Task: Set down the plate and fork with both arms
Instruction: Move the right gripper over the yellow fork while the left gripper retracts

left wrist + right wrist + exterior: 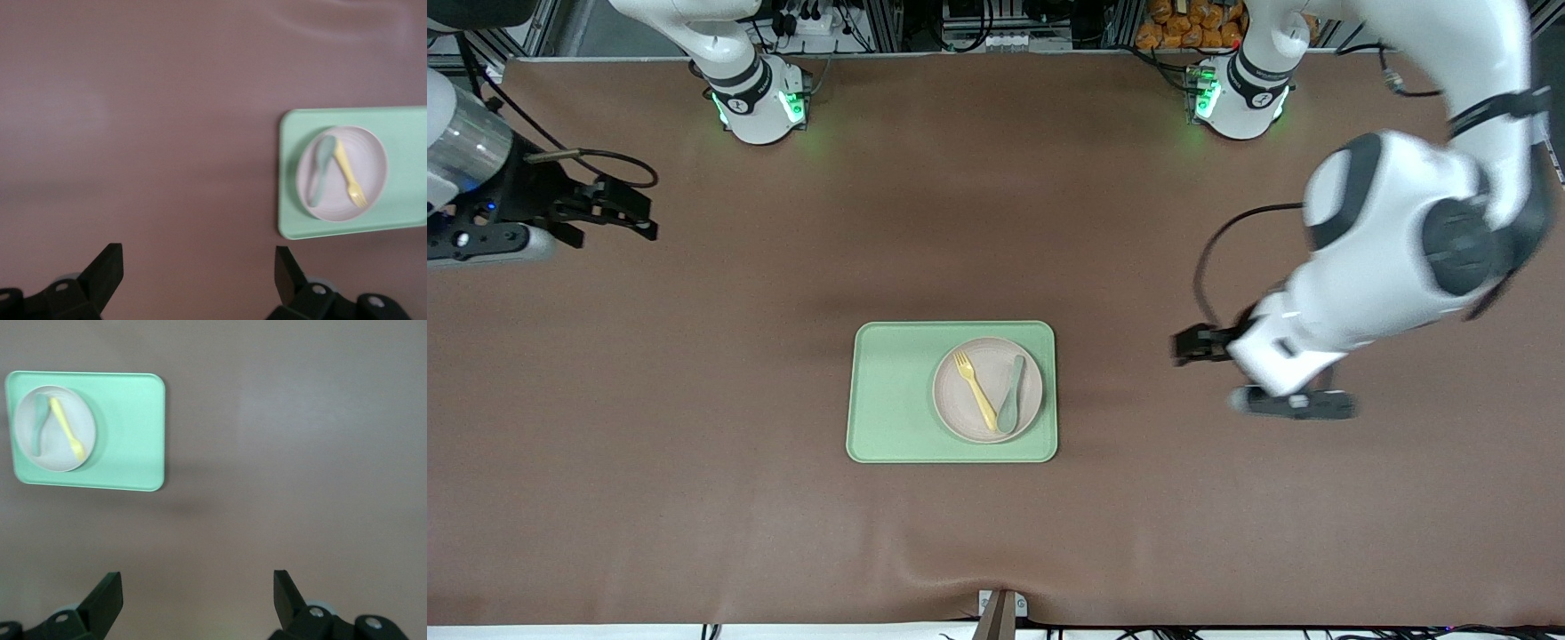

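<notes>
Yellow fork point(975, 389) & spoon point(1012, 394) on plate point(959, 408); left hand point(1193, 345) blurred, both hands wide open, empty.

One tray point(898, 391), one plate point(960, 409), one fork point(975, 389), one spoon point(1012, 395), two arms point(1396, 240).

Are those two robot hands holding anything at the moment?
No. The left gripper and right gripper are both open and empty; the fork lies on the plate.
</notes>
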Motion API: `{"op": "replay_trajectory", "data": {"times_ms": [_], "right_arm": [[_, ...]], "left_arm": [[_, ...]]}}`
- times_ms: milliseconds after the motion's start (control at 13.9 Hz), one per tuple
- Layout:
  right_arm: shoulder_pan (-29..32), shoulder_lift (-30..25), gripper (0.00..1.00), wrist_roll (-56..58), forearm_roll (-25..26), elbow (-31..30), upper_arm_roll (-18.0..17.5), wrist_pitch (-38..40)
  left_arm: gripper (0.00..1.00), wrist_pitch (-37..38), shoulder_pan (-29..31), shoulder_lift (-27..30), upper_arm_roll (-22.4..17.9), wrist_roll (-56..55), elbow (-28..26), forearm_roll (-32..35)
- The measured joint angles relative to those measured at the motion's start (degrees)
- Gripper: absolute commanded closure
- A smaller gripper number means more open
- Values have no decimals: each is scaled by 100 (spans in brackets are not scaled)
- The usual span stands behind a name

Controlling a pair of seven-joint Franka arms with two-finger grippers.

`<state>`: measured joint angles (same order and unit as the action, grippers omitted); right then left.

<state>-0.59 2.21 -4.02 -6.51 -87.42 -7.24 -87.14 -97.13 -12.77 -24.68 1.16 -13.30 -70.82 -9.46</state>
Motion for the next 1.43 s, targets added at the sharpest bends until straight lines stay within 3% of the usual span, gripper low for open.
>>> {"op": "replay_trajectory", "data": {"times_ms": [215,502,1004,1434], "right_arm": [[-342,381,0,-2,-19,215,-14,-270],[-890,1232,0,-469,-20,759,-27,-823],[-1817,2839,0,-841,45,1592,-11,-1899],[-2241,3910,0,-882,446,1959,10,-2882]], "left_arm": [[0,417,684,322,5,273,-67,131],[0,395,709,786,47,276,-545,955],[0,39,1137,1759,58,693,-1656,1164],[0,-202,1104,2210,500,693,-2184,1191]]}}
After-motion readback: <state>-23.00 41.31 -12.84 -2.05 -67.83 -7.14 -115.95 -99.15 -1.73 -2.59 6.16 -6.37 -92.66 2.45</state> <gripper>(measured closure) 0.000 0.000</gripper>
